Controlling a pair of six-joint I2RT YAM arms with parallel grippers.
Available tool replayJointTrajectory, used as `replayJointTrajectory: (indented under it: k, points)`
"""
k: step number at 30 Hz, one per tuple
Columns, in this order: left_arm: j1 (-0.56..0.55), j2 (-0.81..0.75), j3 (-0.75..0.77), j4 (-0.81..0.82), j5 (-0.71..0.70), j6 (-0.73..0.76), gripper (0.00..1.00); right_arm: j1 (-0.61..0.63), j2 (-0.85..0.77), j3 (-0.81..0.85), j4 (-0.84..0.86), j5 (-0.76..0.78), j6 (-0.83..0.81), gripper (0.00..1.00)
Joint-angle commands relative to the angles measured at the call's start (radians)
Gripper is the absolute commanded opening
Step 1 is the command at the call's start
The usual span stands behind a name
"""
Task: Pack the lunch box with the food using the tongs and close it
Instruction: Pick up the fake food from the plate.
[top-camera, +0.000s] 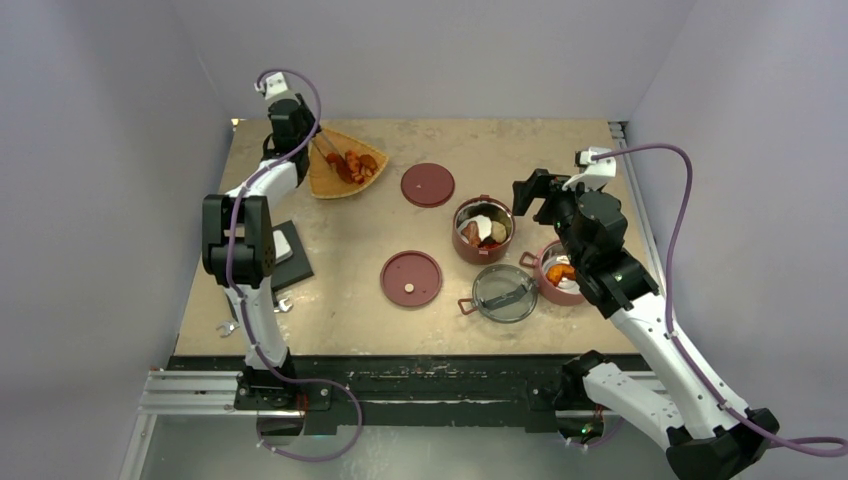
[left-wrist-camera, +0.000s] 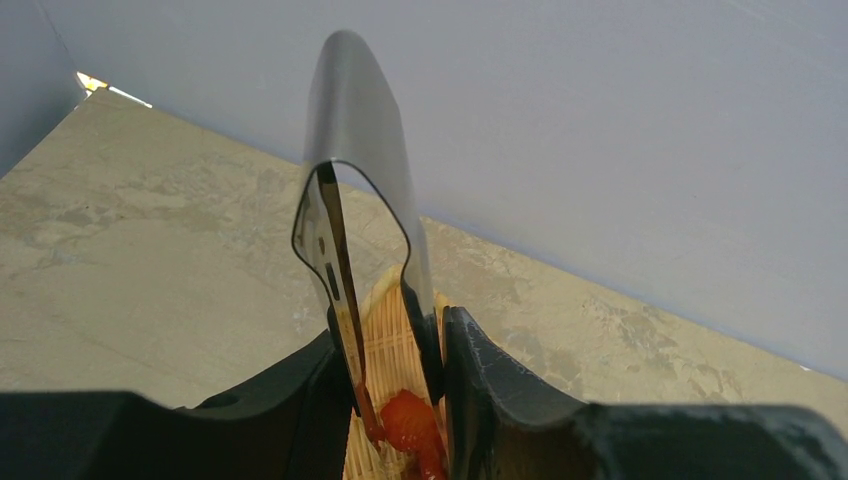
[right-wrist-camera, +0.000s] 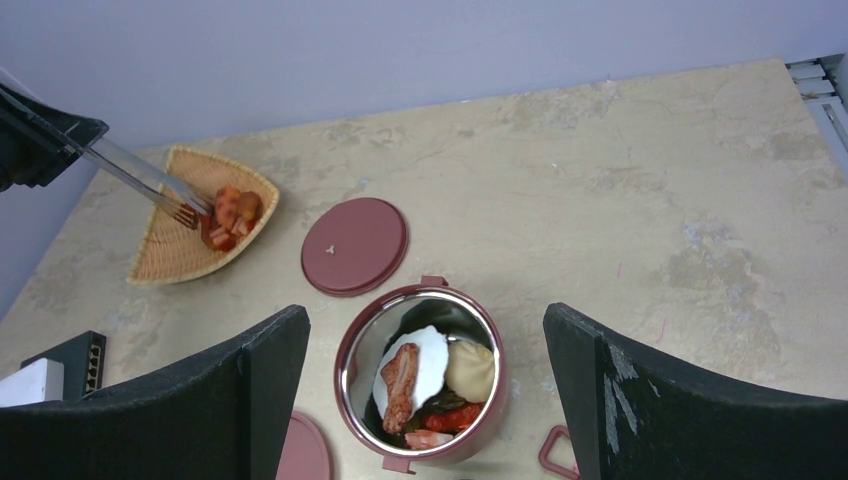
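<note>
On the beige table (top-camera: 560, 140) between pale lilac walls (top-camera: 450, 60), your left gripper (top-camera: 316, 138) clamps the tongs (top-camera: 328, 154) over the upper-left tray (top-camera: 325, 183); your right gripper (top-camera: 532, 200) gapes above the lunch box (top-camera: 461, 245), centre-right.

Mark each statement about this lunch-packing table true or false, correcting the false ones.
1. The left tool holds the tongs over the fan-shaped tray. True.
2. The right tool is shut on a lid. False: it is open and holds nothing.
3. Red food pieces lie in the tray. True.
4. Both bowls are covered. False: the far bowl and the near bowl stand open with food inside. The far disc lid and the near disc lid lie flat on the table.
</note>
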Motion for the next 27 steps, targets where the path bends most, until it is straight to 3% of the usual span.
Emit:
replayJointTrajectory:
  k: [1, 21, 27]
  points:
    - [0.002, -0.036, 0.012, 0.03, 0.004, 0.002, 0.27, -0.003, -0.005, 0.021, 0.035, 0.002, -0.009, 0.91]
    - [0.001, -0.244, -0.154, 0.098, 0.004, 0.001, 0.2, -0.003, -0.023, 0.011, 0.038, -0.016, 0.012, 0.91]
    - [0.002, -0.329, -0.196, 0.065, 0.07, -0.021, 0.2, -0.003, -0.036, 0.014, 0.032, 0.006, -0.001, 0.91]
